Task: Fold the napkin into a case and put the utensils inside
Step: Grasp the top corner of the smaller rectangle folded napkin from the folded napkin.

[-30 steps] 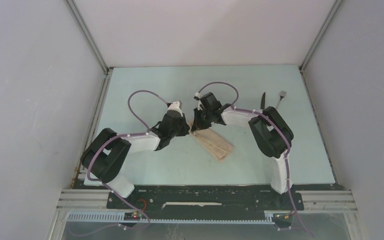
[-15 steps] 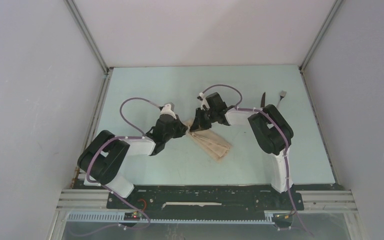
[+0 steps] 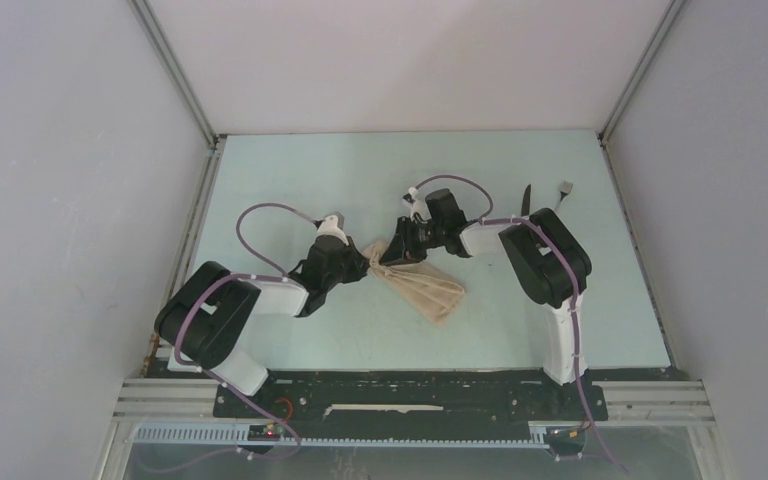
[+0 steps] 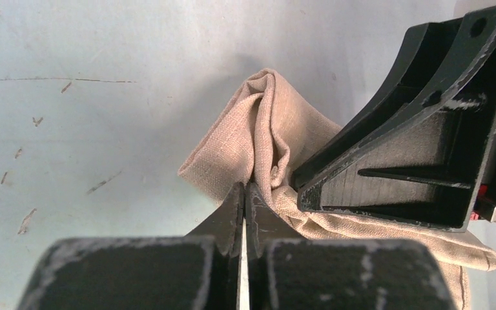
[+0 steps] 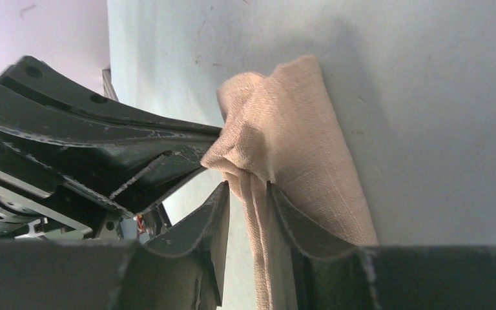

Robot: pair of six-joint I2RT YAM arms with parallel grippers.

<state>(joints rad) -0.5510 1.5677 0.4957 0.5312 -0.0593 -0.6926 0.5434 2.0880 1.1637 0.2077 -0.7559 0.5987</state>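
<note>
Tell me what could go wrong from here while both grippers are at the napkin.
1. The left gripper pinches the napkin only at its very tips, so the cloth may slip out if pulled.
2. The right gripper is opening around the same bunched end right beside it, so the two could collide.
3. Tugging that end may undo the folded part lying on the table.

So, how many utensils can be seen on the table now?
2. The black knife and the grey fork lie side by side at the far right, just beyond the right arm, which hides their near ends.
</note>
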